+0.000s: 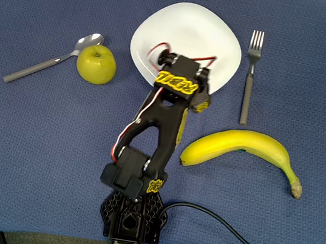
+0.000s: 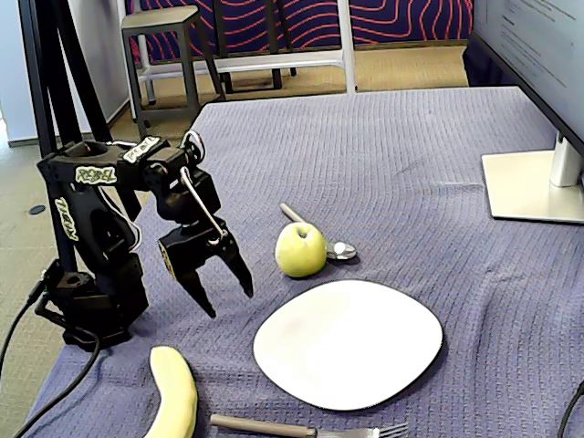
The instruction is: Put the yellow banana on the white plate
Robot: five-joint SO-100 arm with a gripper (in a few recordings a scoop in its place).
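One banana (image 2: 173, 399) lies on the cloth nearest the arm's base, well apart from the gripper (image 2: 224, 292), whose fingers hang spread and hold nothing. It looks light, smooth-skinned and easily bruised; I judge the thick middle the safest hold, across its width, squeezed gently. Beyond sits the bare plate (image 2: 347, 342), then an apple (image 2: 300, 249).

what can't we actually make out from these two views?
- Banana: fixed view's bottom edge cuts it off, stem end unseen.
- Fork: same edge clips it in the fixed view.
- Hand: fingers apart in the fixed view; from overhead the arm's own body hides the fingertips.
- White plate: arm covers its near edge overhead.
- Spoon: apple hides part of the handle in the fixed view.
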